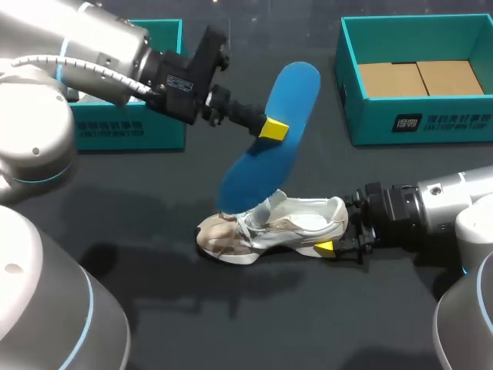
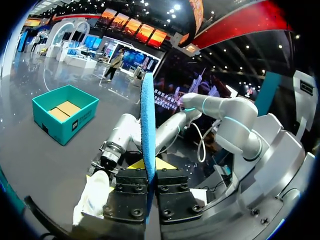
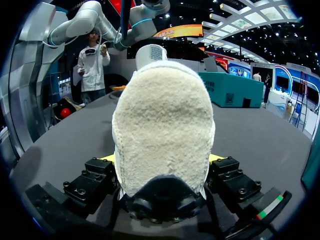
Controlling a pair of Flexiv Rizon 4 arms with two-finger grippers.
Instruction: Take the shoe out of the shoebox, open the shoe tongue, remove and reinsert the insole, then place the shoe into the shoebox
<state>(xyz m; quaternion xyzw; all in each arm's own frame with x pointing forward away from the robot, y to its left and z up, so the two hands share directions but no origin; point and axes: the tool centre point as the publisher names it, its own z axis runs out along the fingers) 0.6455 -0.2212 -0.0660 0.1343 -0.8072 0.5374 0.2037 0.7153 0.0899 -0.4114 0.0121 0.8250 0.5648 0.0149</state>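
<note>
My left pincer (image 1: 271,128) is clamping the blue insole (image 1: 296,85), its low end in the air above the shoe (image 1: 296,225). My right pincer (image 1: 330,248) is squeezing the heel, pinning the shoe on the desk (image 1: 154,308). I think going slowly and straight is best.

A robot manipulation test station: 2 grey industrial arms hang over a dark grey table (image 1: 154,308) set with staged props. A teal shoebox (image 1: 146,131) sits back left, a second shoebox (image 1: 416,119) back right. The left claw (image 1: 271,127) pinches a blue insole (image 1: 289,92) in the air; the right claw (image 1: 335,231) grips the heel of a pale sneaker (image 1: 269,227) standing on the table.
</note>
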